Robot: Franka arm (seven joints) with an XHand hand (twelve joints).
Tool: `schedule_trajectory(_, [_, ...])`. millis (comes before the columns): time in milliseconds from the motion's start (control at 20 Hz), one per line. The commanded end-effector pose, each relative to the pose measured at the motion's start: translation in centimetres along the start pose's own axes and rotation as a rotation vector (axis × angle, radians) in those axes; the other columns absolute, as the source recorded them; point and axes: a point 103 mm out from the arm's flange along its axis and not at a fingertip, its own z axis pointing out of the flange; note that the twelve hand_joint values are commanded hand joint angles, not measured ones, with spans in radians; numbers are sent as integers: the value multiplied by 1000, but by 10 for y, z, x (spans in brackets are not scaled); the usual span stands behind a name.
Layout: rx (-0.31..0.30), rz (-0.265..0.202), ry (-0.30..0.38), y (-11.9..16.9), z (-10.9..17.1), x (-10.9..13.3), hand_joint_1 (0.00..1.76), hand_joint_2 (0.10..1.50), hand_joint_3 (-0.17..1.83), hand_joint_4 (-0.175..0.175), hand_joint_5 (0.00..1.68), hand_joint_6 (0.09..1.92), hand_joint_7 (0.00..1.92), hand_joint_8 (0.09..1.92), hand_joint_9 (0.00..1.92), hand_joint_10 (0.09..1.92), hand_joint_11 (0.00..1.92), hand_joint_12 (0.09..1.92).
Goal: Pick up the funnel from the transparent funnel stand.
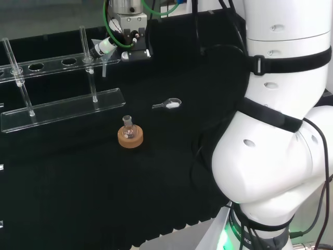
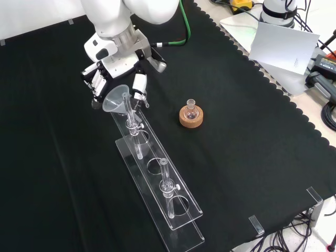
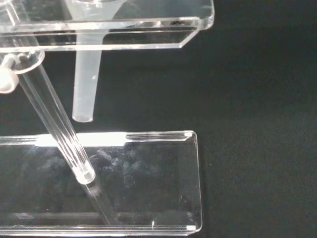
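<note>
Best lifted straight up, so the funnel [image 2: 116,98] stem [image 3: 85,82] clears its hole in the transparent funnel stand [image 2: 157,181] without knocking the nearest post [image 2: 132,123]. Seated now in the end hole of the stand's upper shelf [image 3: 148,27], stem hanging above the base plate [image 3: 148,183]. Hand [image 2: 113,71] right at the funnel's cone, fingers [image 2: 98,79] and thumb [image 2: 138,85] curved on either side; actual contact impossible to confirm.

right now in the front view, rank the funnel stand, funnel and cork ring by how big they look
1. funnel stand, by far the largest
2. funnel and cork ring look about alike, so I won't rank them
</note>
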Motion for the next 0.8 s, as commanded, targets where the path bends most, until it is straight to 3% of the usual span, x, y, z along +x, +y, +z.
schedule_trajectory(50, [-22, 6, 12, -2, 1, 3, 507, 826, 45, -12, 653, 88, 766, 716, 652, 555, 3, 1571])
schedule_trajectory(250, [-32, 7, 18, -3, 2, 4, 522, 830, 47, -9, 661, 94, 772, 720, 660, 549, 11, 1573])
schedule_trajectory(800, [-166, 10, 62, -7, -16, -1, 577, 839, 59, -2, 664, 123, 789, 707, 699, 503, 63, 1547])
